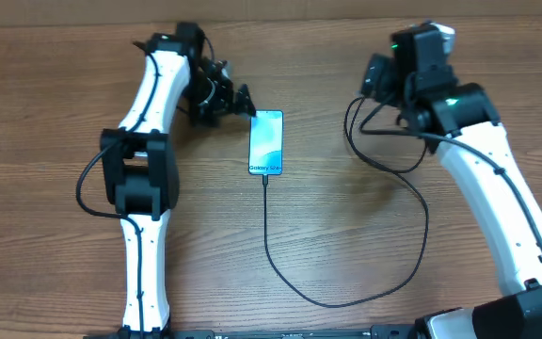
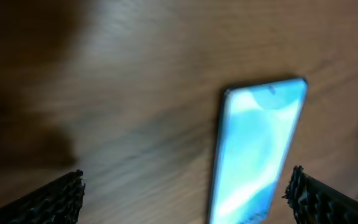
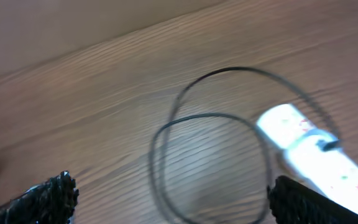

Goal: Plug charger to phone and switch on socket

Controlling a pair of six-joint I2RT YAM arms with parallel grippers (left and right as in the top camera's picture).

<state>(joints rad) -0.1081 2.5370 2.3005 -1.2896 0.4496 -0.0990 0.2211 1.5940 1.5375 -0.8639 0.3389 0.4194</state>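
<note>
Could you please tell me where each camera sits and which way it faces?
Overhead: above the table, looking down; left arm, right arm, phone, charger.
Left wrist: faces down at the phone; left fingertips in the lower corners.
Right wrist: faces down at charger loops, socket; right fingertips.
Shared: overhead and left wrist both show the phone.

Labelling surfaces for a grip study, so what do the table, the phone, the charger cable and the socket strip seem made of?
Table: wood or wood-look laminate, matte; brown grain lines show.
Phone: glossy glass-like front; smooth bright screen, dark rim.
Charger: probably rubbery plastic sheath, black; it lies in soft loops.
Socket: likely hard white plastic, smooth; the view is blurred.
</note>
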